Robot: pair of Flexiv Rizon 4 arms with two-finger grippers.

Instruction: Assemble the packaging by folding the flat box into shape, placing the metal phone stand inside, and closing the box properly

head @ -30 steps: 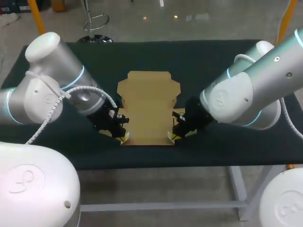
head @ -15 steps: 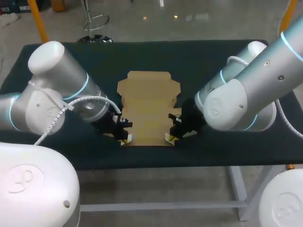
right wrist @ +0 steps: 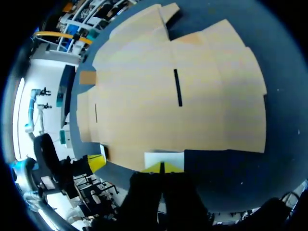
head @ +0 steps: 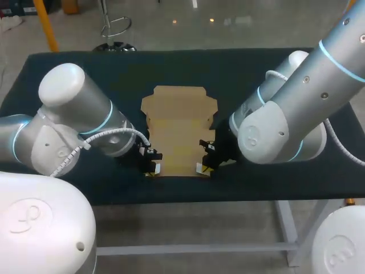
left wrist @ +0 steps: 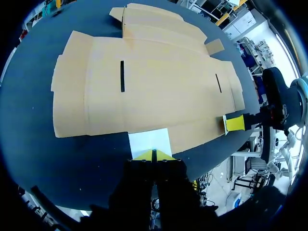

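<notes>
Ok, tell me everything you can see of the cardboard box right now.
The cardboard box is a plain brown blank, unfolded and lying flat on the dark table. Two narrow slots cut its main panel; smaller flaps stick out at its far end and sides. The left gripper and right gripper sit at its near corners; whether they grip it is unclear.
</notes>
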